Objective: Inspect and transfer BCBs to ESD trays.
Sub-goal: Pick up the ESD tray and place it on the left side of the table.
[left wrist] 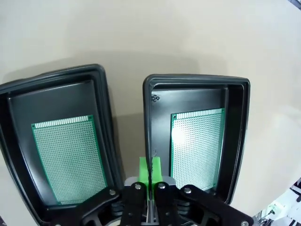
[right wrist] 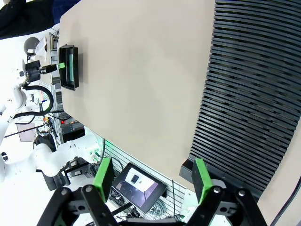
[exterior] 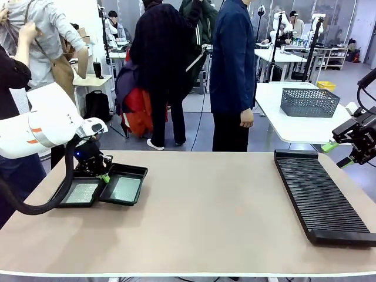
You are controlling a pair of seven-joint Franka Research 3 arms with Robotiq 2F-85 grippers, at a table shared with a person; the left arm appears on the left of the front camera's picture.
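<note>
Two black ESD trays sit side by side at the table's left end, one on the left (exterior: 60, 198) (left wrist: 56, 76) and one on the right (exterior: 140, 171) (left wrist: 197, 80). A green BCB lies flat in each: one in the left tray (exterior: 82, 192) (left wrist: 70, 157), the other in the right tray (exterior: 126, 189) (left wrist: 197, 146). My left gripper (exterior: 104, 177) (left wrist: 150, 167) is shut, its green pads pinching the inner rim of the right tray, between the two trays. My right gripper (exterior: 339, 154) (right wrist: 153, 176) hangs open and holds nothing, beyond the table's right edge.
A long black ribbed rack (exterior: 320, 197) (right wrist: 254, 94) lies along the table's right side. A person in dark blue (exterior: 232, 70) stands at the far edge. Behind stands a white table with a grey basket (exterior: 308, 101). The table's middle (exterior: 205, 205) is bare.
</note>
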